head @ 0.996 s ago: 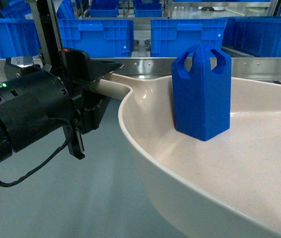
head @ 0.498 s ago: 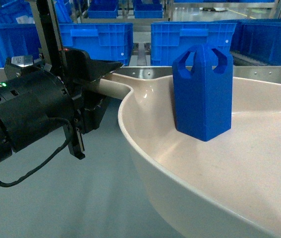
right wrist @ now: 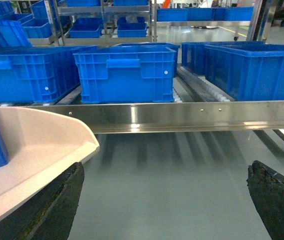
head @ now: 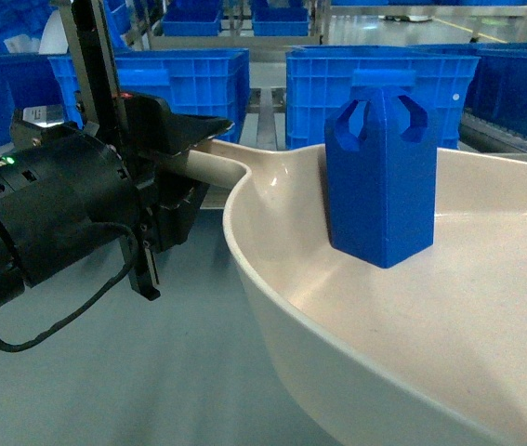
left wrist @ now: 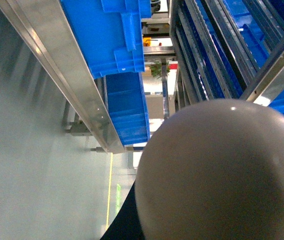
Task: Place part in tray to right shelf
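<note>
The blue part (head: pixel 379 177) stands upright inside the cream tray (head: pixel 486 334), which fills the lower right of the head view. My left gripper (head: pixel 191 163) is shut on the tray's handle (head: pixel 215 165), one finger above it and one below. In the left wrist view only the tray's rounded underside (left wrist: pixel 222 175) shows close up. My right gripper (right wrist: pixel 164 175) is open with its dark fingers (right wrist: pixel 66 200) wide apart and nothing between them. The tray's lip (right wrist: pixel 36 145) lies just left of it. The right shelf's steel front rail (right wrist: pixel 182 116) runs across ahead.
Large blue ribbed crates (head: pixel 375 88) (head: pixel 179 79) sit on the rack behind the rail, with a roller lane (head: pixel 263 111) between them. More crates (right wrist: pixel 126 72) (right wrist: pixel 252 67) show in the right wrist view. Grey floor (right wrist: pixel 172 165) lies below the rail.
The rack and its crates have come closer and lower in the head view, and the front rail has sunk behind the tray. The tray, part and left gripper keep the same places in view.
</note>
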Motion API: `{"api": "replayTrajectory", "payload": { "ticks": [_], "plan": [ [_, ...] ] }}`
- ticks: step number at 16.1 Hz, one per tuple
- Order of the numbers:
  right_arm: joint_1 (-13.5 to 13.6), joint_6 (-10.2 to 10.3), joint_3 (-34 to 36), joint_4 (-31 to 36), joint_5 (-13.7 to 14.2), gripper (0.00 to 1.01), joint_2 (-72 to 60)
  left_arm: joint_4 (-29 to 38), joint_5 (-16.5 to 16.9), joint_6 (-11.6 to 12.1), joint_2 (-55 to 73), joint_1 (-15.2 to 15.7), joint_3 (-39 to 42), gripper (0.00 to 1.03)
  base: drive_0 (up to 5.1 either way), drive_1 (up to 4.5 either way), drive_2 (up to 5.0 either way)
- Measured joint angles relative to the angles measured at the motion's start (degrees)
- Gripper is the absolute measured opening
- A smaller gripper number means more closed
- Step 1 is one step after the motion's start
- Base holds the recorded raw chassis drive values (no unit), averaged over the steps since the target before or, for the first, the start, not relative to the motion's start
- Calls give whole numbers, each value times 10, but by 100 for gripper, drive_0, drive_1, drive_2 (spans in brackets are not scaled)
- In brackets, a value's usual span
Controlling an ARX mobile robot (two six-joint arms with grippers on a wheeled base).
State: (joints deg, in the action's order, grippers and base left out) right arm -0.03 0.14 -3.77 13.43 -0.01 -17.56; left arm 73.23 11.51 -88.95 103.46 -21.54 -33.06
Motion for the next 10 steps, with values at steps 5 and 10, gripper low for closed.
{"api": "replayTrajectory", "payload": {
  "ticks": [5, 10],
  "plan": [
    [0, 0, 0, 0, 0, 98, 0, 0, -1, 1, 0, 0, 0, 14, 3, 435, -428],
    [0, 0, 0, -1, 0, 98, 0, 0, -2, 0, 0, 0, 0, 14, 1, 431, -429]
  ]
}}
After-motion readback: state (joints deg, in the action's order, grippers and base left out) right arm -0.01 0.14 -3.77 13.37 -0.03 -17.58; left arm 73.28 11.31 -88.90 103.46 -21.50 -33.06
